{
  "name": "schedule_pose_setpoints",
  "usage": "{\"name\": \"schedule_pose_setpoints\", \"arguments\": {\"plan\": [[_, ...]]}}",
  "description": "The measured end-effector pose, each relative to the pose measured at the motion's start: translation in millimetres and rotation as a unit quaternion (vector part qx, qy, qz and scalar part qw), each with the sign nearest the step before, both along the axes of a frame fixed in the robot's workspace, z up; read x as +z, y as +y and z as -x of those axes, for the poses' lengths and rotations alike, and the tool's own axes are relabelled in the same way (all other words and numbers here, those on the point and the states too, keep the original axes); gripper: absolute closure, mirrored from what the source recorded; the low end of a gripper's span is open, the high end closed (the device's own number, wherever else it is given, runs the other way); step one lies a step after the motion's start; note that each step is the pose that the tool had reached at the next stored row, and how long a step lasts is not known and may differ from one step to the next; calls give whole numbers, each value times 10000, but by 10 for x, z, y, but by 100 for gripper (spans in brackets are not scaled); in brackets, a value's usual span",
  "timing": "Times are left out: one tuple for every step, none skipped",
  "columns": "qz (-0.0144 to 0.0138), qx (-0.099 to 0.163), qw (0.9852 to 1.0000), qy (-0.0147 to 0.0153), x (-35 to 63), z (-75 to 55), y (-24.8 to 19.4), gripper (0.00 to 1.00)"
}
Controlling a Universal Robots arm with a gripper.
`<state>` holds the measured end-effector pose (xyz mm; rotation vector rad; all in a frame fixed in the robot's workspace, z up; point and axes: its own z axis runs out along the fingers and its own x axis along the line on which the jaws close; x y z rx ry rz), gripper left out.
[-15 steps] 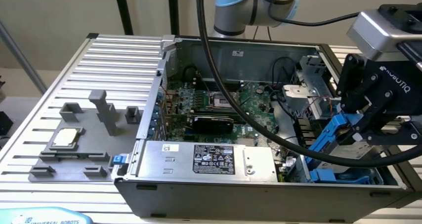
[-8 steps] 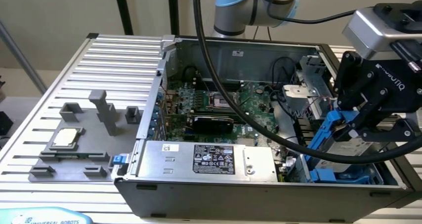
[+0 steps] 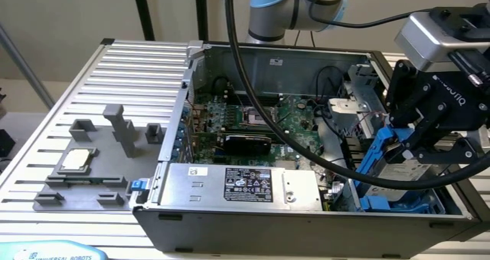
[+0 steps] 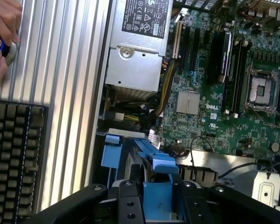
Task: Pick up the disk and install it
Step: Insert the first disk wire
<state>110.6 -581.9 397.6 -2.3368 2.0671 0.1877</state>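
Black 2-finger gripper is clamped on the bright blue plastic carrier of the flat silver-grey metal disk. The disk stands tilted at about 4 o'clock in the exterior view, inside the open grey metal computer case. Only the upper part of its metal face is hidden behind the fingers, and its low end is lost in the bay. The case sits on a ribbed aluminium table, beige wall behind. Wrist view catches a person's hand, cut off at the edge, near a black keyboard
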Motion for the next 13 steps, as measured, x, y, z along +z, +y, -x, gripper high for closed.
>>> {"name": "schedule_pose_setpoints", "arguments": {"plan": [[0,2,10000,0,0,0,1,66],[0,3,10000,0,-1,0,1,66],[0,4,10000,0,-1,0,2,66],[0,4,10000,0,-1,0,2,66],[0,5,10000,0,-1,0,2,66],[-2,5,10000,0,-1,0,2,66],[-2,5,10000,0,-1,0,2,65],[-4,6,10000,0,-2,0,2,65],[-5,5,10000,0,-2,0,3,65],[-8,6,10000,-1,-2,-1,3,63],[-3,6,10000,-1,4,-2,2,63],[0,5,10000,0,14,-1,2,50],[-1,5,10000,0,24,-1,2,50]]}}
